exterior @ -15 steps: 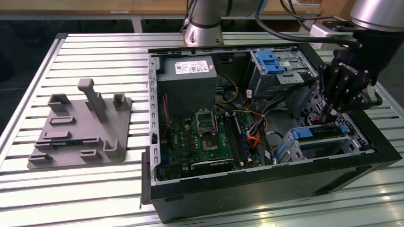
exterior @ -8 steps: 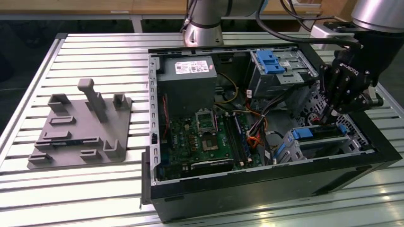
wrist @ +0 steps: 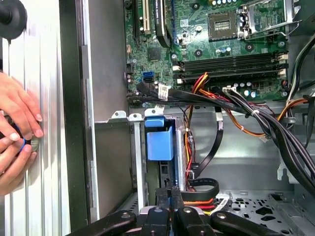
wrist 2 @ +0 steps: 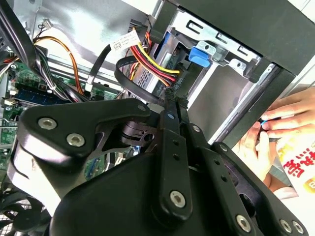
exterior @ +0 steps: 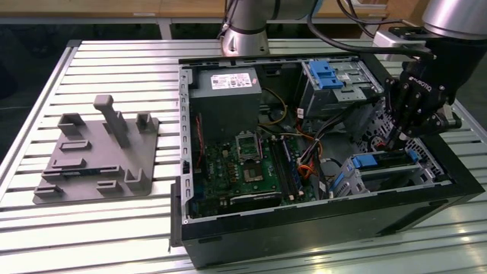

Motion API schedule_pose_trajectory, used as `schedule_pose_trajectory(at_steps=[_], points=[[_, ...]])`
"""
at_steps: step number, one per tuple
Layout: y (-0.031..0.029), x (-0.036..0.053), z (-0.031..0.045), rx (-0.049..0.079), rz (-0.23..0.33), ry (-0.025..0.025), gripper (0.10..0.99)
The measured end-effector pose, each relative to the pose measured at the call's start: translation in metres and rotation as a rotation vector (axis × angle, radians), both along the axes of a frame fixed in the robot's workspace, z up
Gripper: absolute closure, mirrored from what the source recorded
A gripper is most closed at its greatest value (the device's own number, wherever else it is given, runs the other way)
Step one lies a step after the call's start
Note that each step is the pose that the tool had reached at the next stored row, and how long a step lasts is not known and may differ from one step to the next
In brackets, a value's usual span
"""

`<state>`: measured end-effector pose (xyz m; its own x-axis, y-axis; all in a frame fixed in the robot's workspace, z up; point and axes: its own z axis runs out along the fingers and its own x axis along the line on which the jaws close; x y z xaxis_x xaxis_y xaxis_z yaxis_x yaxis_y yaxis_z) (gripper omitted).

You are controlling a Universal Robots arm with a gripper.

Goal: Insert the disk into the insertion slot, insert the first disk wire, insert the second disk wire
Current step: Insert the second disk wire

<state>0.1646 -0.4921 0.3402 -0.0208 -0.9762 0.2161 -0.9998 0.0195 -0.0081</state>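
Note:
The disk (exterior: 374,161) lies in its blue carrier inside the insertion slot (exterior: 396,178), the low grey bay at the case's corner nearest the exterior view's right. The blue carrier tab (wrist: 160,140) (wrist 2: 199,55) shows in both wrist views, with the slot's sheet metal (wrist: 118,162) beside it. My gripper (exterior: 398,142) reaches down into the case right at the disk's end. Its thin fingers (wrist 2: 171,115) stand pressed together on a black wire plug (wrist 2: 173,93). A black cable (wrist 2: 130,78) and a red, yellow and black wire bundle (wrist 2: 150,59) run to that spot.
A person's hands (wrist: 17,130) (wrist 2: 275,123) hold a small blue-ringed object just outside the case wall. A taller cage with a blue latch (exterior: 327,74), the power supply (exterior: 224,100) and the motherboard (exterior: 243,165) stand in the case. A grey fixture plate (exterior: 99,154) lies at the exterior view's left.

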Motion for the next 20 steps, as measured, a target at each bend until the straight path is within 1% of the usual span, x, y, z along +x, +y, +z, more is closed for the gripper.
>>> schedule_pose_trajectory(at_steps=[2, 4, 6, 7, 17, 20], points=[[0.0000, -0.0007, 0.0000, 0.000, 0.002, -0.0058, 0.945], [-0.0001, -0.0016, -0.0001, 0.000, 0.003, -0.0090, 0.945], [-0.0001, -0.0025, -0.0003, 0.000, 0.004, -0.0109, 0.945], [-0.0004, -0.0034, -0.0005, 0.000, 0.006, -0.0132, 0.945], [-0.0043, -0.0041, -0.0018, 0.000, 0.010, -0.0203, 0.945], [-0.0044, -0.0042, -0.0019, 0.000, 0.011, -0.0209, 0.945]])
